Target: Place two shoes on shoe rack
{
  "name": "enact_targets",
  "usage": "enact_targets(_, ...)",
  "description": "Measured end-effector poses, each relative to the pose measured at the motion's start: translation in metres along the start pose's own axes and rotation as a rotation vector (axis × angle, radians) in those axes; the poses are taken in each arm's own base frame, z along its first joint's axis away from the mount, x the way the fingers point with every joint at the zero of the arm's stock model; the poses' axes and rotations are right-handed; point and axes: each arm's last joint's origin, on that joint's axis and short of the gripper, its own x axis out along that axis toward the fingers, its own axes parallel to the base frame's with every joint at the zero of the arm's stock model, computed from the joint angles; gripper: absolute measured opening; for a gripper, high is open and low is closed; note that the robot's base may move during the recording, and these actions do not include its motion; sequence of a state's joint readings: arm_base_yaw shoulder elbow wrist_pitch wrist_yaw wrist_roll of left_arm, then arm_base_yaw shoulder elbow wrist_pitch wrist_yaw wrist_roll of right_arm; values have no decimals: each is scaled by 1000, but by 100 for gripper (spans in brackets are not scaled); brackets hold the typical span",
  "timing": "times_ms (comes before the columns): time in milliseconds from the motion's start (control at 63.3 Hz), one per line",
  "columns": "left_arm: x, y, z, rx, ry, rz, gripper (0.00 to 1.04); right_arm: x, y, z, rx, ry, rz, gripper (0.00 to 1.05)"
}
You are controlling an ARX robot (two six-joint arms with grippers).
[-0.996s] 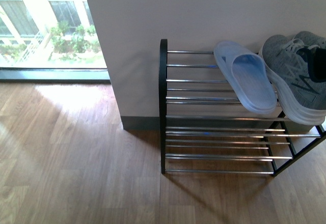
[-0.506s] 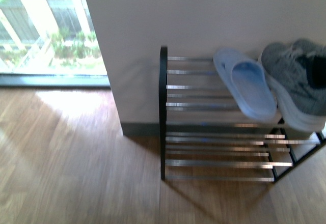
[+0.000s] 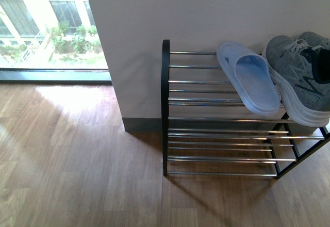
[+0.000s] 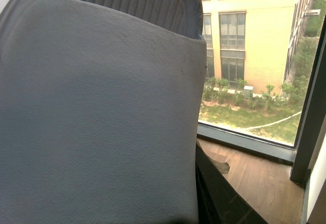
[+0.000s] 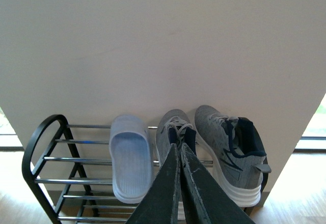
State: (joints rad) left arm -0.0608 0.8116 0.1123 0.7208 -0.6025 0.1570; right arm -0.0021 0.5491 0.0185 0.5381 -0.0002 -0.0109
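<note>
Both sneakers (image 5: 214, 152) sit side by side on the rack's (image 3: 216, 100) top tier, against the wall, w/ a blue slipper (image 5: 131, 158) just beside them. Right gripper (image 5: 179, 147) fingers pressed together, holding nothing. Left gripper grips a 2nd slipper (image 4: 102, 112).

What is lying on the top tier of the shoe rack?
On the shoe rack top tier lie a pale blue slipper and, beside it, two grey sneakers. The right hand covers part of one sneaker, and the front view cuts them off.
</note>
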Motion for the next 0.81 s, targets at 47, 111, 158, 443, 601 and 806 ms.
enact_targets(47,0,0,0,0,0,0,2,-2,0,1,0,-3,0,1)
enact_targets(111,0,0,0,0,0,0,2,-4,0,1,0,-5,0,1)
enact_targets(158,0,0,0,0,0,0,2,-6,0,2,0,-6,0,1)
enact_targets(443,0,0,0,0,0,0,2,-13,0,3,0,-11,0,1)
enact_targets(601,0,0,0,0,0,0,2,-17,0,3,0,-12,0,1)
enact_targets(806,0,0,0,0,0,0,2,-21,0,3,0,-12,0,1)
